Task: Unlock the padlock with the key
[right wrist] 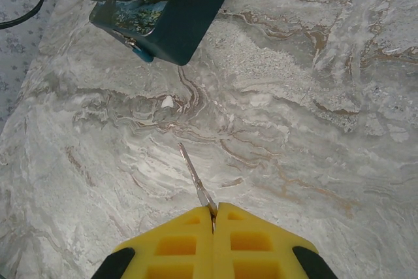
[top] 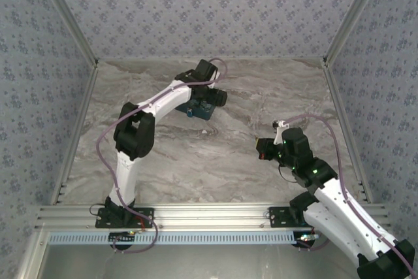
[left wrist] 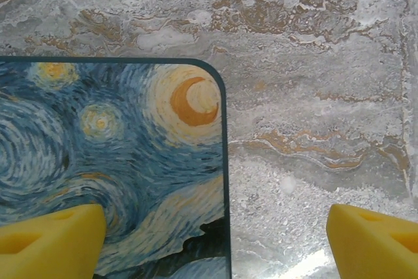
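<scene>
Right gripper (right wrist: 213,210): jaws clamped on key (right wrist: 196,178), blade forward, aimed toward padlock (right wrist: 139,50) on side of painted box (right wrist: 186,21), well apart. Left gripper (left wrist: 215,240): jaws apart over painted box edge, likely to steady it.

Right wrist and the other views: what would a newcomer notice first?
The starry-night box stands out at the far middle of the marble table, with the left gripper open above its corner. Next comes the right gripper, shut on the thin key, which points toward the tiny blue padlock at the box's side.
</scene>
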Available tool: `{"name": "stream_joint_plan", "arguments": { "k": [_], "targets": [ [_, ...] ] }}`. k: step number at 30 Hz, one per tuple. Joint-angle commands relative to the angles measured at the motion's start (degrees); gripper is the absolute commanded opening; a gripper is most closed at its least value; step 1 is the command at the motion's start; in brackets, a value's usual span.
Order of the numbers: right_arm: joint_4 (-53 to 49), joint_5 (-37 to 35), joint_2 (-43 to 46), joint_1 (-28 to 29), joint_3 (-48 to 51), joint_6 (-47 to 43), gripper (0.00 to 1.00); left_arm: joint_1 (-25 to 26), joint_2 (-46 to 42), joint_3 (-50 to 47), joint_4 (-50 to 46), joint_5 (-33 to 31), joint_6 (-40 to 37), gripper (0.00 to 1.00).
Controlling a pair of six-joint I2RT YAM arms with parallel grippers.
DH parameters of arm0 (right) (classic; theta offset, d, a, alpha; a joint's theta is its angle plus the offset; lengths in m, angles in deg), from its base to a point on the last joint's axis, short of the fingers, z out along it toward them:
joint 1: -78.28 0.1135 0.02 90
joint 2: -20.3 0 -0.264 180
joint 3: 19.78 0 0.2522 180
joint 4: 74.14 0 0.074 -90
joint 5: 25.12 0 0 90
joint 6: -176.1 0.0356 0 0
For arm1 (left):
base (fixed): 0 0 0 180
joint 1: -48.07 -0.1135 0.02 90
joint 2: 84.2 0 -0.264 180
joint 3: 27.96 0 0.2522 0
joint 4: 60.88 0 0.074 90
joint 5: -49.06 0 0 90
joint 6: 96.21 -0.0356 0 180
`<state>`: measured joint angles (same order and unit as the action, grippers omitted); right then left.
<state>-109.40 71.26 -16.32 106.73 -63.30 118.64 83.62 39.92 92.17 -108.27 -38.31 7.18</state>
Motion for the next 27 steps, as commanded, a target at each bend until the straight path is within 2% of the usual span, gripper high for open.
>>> {"name": "stream_joint_plan", "arguments": {
  "k": [1,19,27],
  "targets": [
    [-1.7,-1.6,0.8,0.3,0.3,0.7,0.00,1.5,0.2,-0.9,-3.0,1.0,-0.7,0.87],
    [-6.0,-3.1,1.7,-0.7,-1.0,0.1,0.00,10.0,-12.2,-21.3,6.8,4.4,7.5,0.84],
    [-7.8,-3.3,3.7,-1.3,-0.9,0.4,0.00,11.7,-10.2,-19.5,8.5,8.7,9.6,0.84]
  ]
}}
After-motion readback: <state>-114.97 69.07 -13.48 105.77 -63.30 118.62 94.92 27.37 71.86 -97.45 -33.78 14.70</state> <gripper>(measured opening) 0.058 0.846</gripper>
